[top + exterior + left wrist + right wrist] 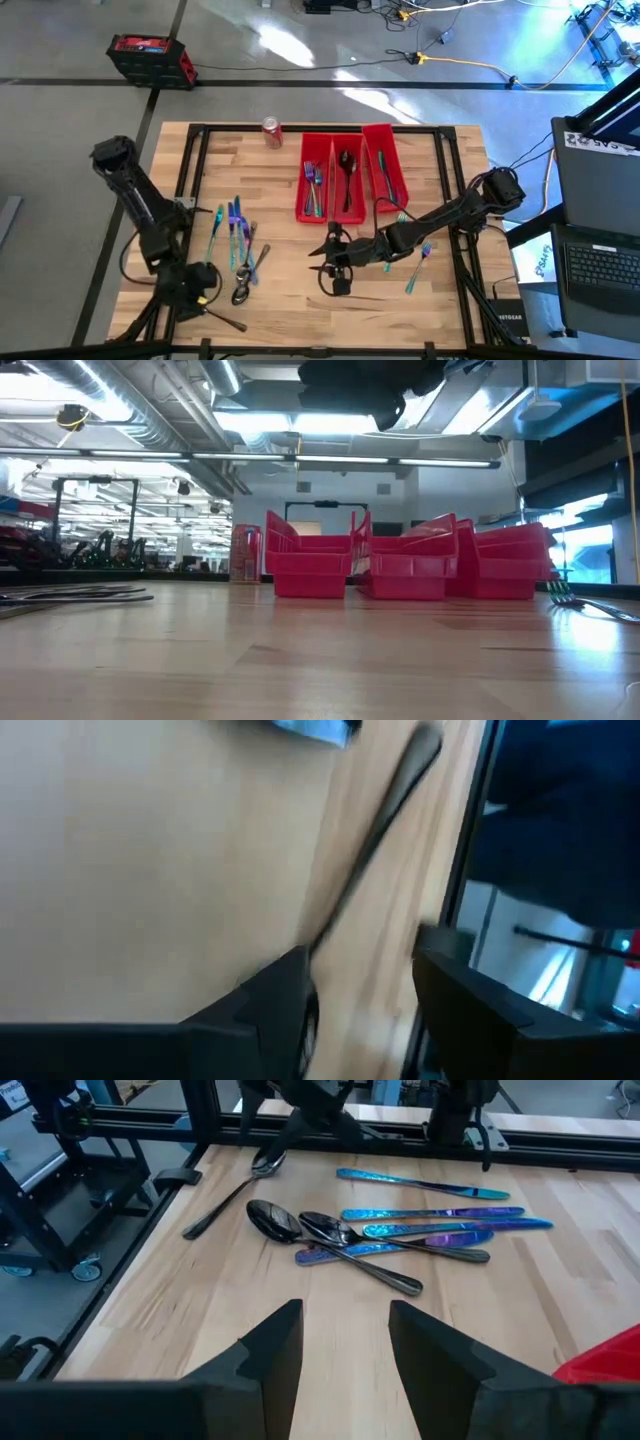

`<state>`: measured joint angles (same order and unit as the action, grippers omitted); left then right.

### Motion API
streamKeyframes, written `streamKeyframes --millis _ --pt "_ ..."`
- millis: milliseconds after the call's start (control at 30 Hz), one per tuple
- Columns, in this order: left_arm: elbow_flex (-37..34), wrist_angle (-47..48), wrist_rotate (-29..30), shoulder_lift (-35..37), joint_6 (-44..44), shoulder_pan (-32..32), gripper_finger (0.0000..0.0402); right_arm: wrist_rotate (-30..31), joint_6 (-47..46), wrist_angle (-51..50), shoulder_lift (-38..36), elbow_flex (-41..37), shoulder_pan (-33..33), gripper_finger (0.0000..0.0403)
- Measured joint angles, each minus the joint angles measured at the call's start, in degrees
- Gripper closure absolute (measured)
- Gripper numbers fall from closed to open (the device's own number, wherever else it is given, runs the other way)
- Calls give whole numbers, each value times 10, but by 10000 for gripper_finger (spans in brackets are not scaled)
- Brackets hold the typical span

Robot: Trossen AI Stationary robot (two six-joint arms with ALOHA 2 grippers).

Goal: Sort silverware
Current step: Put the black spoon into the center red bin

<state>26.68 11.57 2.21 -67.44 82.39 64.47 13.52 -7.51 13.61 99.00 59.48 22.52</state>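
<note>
Silverware (236, 245) lies loose at nine o'clock on the counter (290, 300), some pieces already in the red bins (349, 178) at twelve. We see the left hand (207, 300) at seven o'clock reaching for a dark spoon (375, 830). The right hand (345, 1345) hovers centrally, fingers apart, holding nothing.

Loose silverware (237, 240) left of the bins (350, 175), can (271, 131) behind.
</note>
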Motion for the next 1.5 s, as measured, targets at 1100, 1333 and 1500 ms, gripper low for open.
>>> streamKeyframes --millis 1100,1333,1500 --pt "1 85 -96 0 -2 18 231 5 22 -28 0 1 -1 267" --pt "0 78 -102 0 -3 19 263 -16 60 -31 3 2 0 281" --pt "0 66 -104 0 -13 19 293 -17 60 -27 5 2 0 290"
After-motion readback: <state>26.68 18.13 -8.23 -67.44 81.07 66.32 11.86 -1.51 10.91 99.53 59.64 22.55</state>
